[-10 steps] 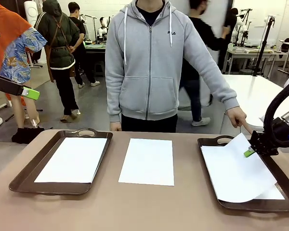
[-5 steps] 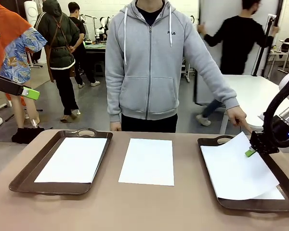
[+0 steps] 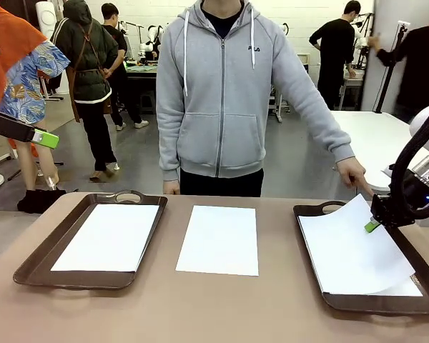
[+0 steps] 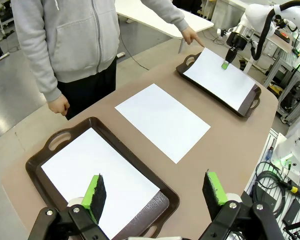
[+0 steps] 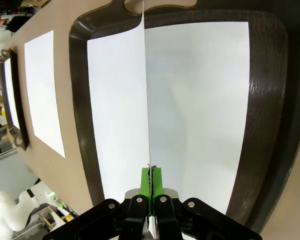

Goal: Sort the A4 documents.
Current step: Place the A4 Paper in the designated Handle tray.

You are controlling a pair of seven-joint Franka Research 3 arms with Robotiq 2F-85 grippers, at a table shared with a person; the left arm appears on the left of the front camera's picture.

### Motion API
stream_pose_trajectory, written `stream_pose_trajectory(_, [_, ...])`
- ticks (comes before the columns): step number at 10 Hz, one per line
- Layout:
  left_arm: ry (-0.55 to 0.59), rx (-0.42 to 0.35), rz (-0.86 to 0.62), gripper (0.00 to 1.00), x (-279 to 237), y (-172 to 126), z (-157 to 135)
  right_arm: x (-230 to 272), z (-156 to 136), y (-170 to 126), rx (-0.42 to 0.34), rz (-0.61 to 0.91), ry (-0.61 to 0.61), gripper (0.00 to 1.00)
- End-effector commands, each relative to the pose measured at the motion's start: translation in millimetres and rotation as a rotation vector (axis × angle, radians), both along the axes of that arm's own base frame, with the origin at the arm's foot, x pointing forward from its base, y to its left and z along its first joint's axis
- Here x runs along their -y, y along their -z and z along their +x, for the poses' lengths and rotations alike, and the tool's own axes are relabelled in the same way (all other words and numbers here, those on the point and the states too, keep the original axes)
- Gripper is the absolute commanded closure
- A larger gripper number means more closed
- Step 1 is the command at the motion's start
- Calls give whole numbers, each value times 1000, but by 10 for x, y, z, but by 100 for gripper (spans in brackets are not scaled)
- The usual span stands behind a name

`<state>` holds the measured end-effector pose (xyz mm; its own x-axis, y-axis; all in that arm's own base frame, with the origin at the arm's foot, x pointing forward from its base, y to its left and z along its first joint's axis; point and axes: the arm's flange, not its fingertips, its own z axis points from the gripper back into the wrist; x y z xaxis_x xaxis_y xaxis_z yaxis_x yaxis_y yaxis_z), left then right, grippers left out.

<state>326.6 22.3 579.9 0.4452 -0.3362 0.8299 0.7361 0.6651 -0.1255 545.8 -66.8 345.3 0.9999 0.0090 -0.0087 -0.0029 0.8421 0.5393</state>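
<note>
Four A4 documents [image 3: 219,239], two trays [image 3: 36,264]; right gripper [image 3: 372,226] clamped on one, left gripper [image 4: 154,185] apart.

Looking across from my side, one word comes through clean: FILA, a small dark logo [image 3: 254,48] on the grey hoodie [image 3: 200,121], high on the chest, just right of the zip [image 3: 222,107] as I see it.

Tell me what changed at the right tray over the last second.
Very little: the right gripper stays shut on the lifted sheet, whose sagging near edge has drawn up slightly. The person's hand by the right tray, the open left gripper, the middle sheet and the left sheet are unchanged.
</note>
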Motion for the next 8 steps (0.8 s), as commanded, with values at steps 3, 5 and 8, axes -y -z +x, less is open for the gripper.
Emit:
stream_pose_trajectory(3, [7,2,-2,0,-1,4,1,-68,62,-52,14,-79,10,99])
stream_pose_trajectory(5, [7,2,-2,0,-1,4,1,-54,60,-43,22,-89,15,99])
stream_pose_trajectory(8, [7,2,-2,0,-1,4,1,-26,53,4,-7,-120,2,99])
